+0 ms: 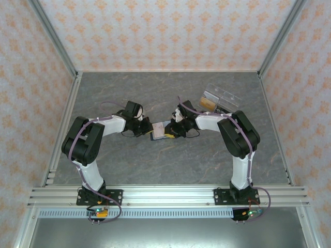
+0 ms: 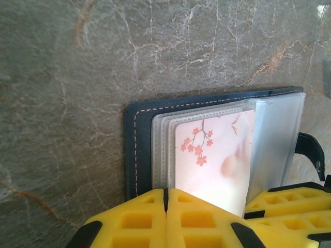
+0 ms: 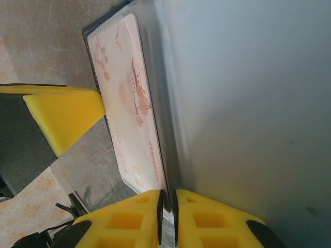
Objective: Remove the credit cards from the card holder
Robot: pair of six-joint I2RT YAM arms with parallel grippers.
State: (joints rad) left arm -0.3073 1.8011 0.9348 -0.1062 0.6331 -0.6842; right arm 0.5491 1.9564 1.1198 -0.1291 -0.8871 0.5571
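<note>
Left end effector [image 2: 166,201]: bottom centre of its wrist view, yellow fingers closed together, tips over the card holder's near edge.
Card holder [image 2: 135,150]: navy, lying open on the table [image 2: 77,77]; mid-frame between both arms in the top view.
Credit card [image 2: 212,160]: pink with a blossom print, inside the stacked sleeves.
Clear sleeve [image 2: 276,139]: lifted, right of frame.
Right end effector [image 3: 167,201]: narrow, open around the credit card's edge.
Plastic box [image 1: 220,98]: upper right of centre, apart.

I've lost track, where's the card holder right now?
In the top view the card holder lies open mid-table, between the left gripper and right gripper.
</note>
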